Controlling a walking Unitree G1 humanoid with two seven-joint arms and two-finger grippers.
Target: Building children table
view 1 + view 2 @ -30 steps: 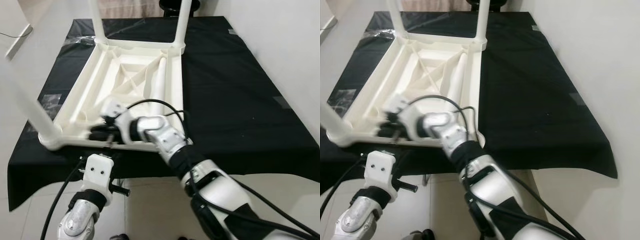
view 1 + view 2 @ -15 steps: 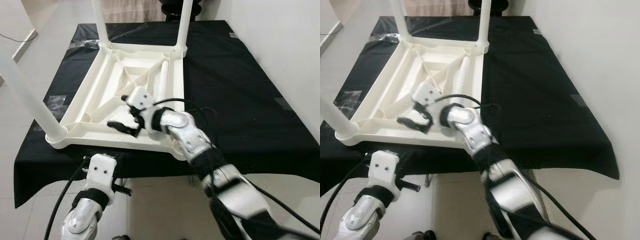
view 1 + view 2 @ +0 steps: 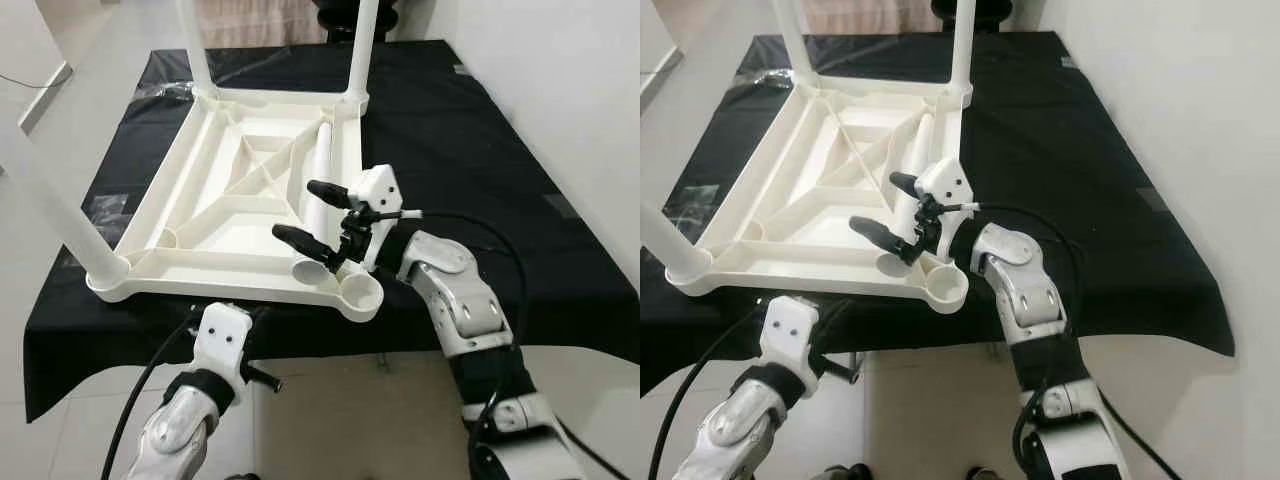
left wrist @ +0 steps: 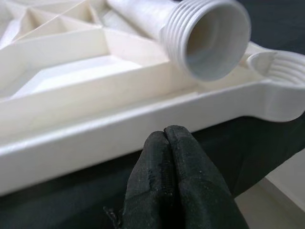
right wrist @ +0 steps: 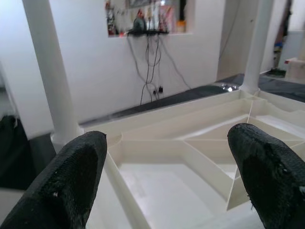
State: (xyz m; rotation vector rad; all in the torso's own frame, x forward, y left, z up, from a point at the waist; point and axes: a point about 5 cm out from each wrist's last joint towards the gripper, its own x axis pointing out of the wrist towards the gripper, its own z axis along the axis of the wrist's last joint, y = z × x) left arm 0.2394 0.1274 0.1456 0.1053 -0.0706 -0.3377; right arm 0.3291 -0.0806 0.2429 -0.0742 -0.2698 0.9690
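Observation:
A white plastic children's table lies upside down on a black-covered table. Three legs stand screwed in: near left, far left and far right. A loose leg lies inside the frame along its right side, its threaded end next to the empty near-right socket. My right gripper hovers open just above the loose leg's near end, holding nothing. My left gripper is shut and empty, below the table's near edge.
The black cloth drops off at the near edge above a tiled floor. A white wall runs along the right. Bare black cloth lies to the right of the white table.
My right arm has swung from the frame's near-left edge across to the right, and its gripper now hangs open over the loose leg. The left arm has barely moved.

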